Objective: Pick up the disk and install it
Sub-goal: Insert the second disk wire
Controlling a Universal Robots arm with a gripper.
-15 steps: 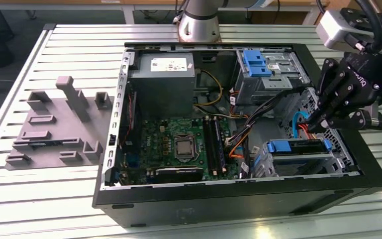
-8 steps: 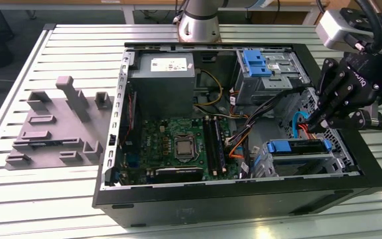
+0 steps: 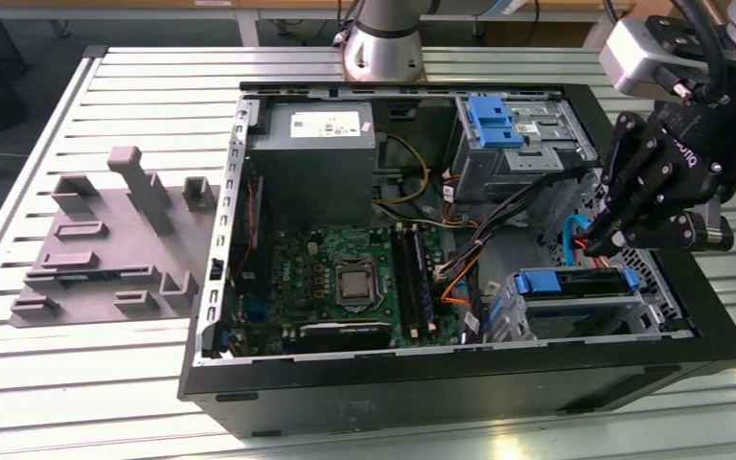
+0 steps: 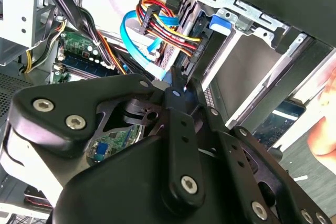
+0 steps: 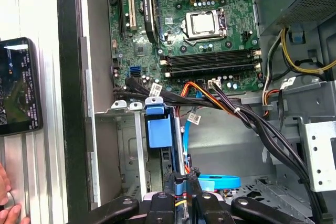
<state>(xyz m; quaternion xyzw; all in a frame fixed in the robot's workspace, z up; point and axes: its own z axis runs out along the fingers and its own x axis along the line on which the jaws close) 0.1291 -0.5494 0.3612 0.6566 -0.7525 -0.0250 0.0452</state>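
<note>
Open computer case (image 3: pixel 464 383) lies on its side on the slatted table (image 3: pixel 74 383), filling the middle and the exterior view's right part of the table; inside it: green motherboard (image 3: pixel 342 278) in the middle, grey power supply box (image 3: pixel 314 144) at the far end, a blue bracket on a silver cage (image 3: pixel 496 120) in the far corner on the exterior view's right, and a silver drive cage (image 3: pixel 598 316) in the near corner on that same side. The disk (image 3: pixel 573 282) sits in that near drive cage, its blue rail showing at the cage's open top; in the first wrist view the same blue rail (image 5: pixel 159 132) stands upright between the cage walls, with black and orange cables (image 5: pixel 231 108) running past just beside it. The gripper (image 3: pixel 594 244) hangs inside the case just beside the drive cage, tips down among the loose wiring; in both wrist views (image 4: pixel 177 85) (image 5: pixel 187 182) the jaws are pressed close together next to a blue flat cable (image 4: pixel 136 40) and a bundle of red, yellow and black wires (image 4: pixel 168 30); whether any cable is pinched between them cannot be made out. A grey fixture plate (image 3: pixel 112 240) with upright blocks lies on the table's edge at the exterior view's left, well apart from the case. Outside the case wall in the first wrist view: a dark phone (image 5: pixel 18 85) on the table and part of a person's hand (image 5: pixel 8 198) near it.
</note>
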